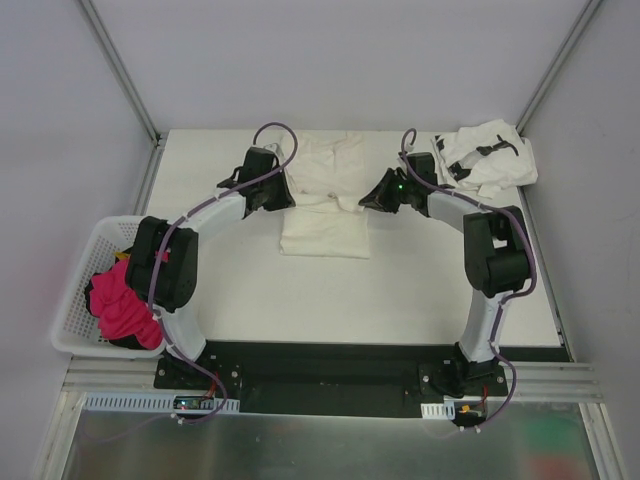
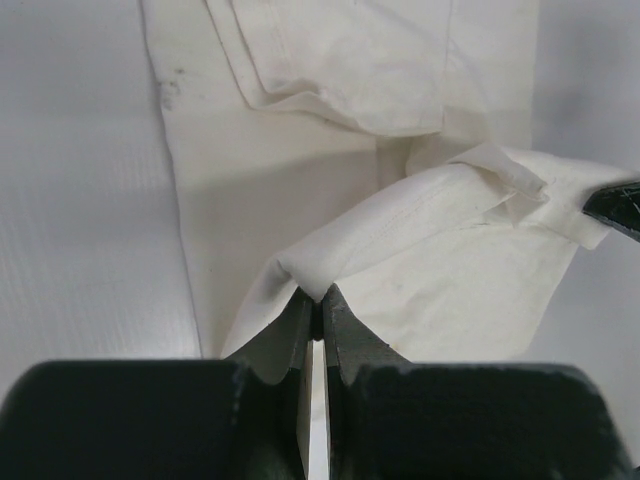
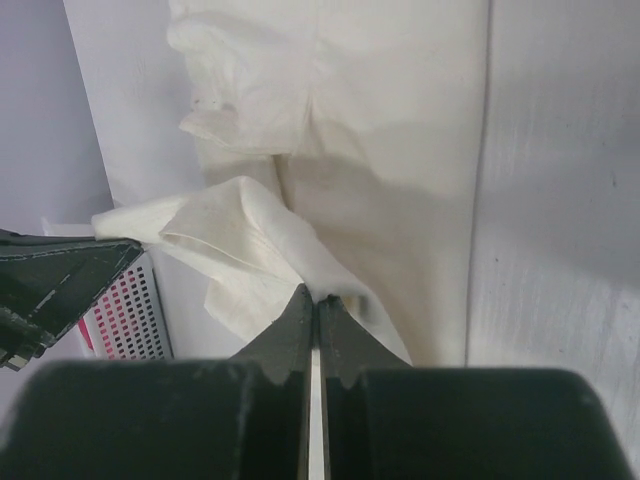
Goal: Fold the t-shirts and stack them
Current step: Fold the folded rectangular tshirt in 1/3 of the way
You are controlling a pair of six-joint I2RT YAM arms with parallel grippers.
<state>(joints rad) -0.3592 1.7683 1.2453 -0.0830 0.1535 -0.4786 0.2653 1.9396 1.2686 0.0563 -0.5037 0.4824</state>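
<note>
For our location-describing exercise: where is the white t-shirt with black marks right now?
Top view: the black-marked t-shirt lies loosely folded in the far right corner of the table, right of the cream t-shirt.

**Two shirts: cream-white t-shirt [image 1: 325, 235] pinched both sides, printed t-shirt [image 1: 490, 155] loosely folded in corner**

The cream-white t-shirt is plain and large, lying lengthwise at the middle-far part of the counter [image 1: 420, 290]. Its sides are turned in, so it reads as a narrow strip. Near half flat, far half rumpled. Cloth is gripped at both side edges: left pincer [image 2: 318, 300] and right pincer [image 3: 313, 297] each clamp a raised fold, lifted off the layer below.

The printed t-shirt is white with black marks, a loosely folded bundle at the counter's far right corner, apart from the cream one.
</note>
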